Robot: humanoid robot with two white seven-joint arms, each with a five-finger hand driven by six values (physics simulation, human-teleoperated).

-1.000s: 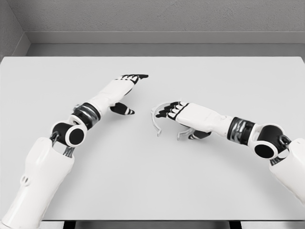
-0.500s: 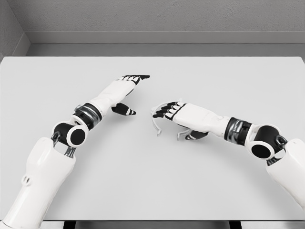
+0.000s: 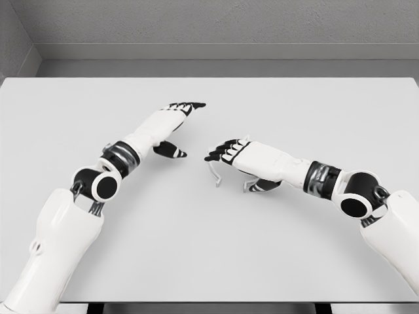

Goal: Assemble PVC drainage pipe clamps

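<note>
**Right hand covers the clamp on the table**

The right hand (image 3: 245, 157) lies palm-down over a pale grey curved plastic pipe clamp (image 3: 215, 174), its black-tipped fingers (image 3: 219, 152) curled over the arc; whether they truly pinch it cannot be told. The clamp's ends poke out below fingers and thumb, on the white table (image 3: 209, 248). The left hand (image 3: 167, 124) rests flat, fingers straight together, thumb splayed, holding nothing.

Left hand (image 3: 171, 121) lies on the bench (image 3: 209, 229), left of centre; right hand (image 3: 237, 156) right of it, over the clamp (image 3: 214, 174).
</note>
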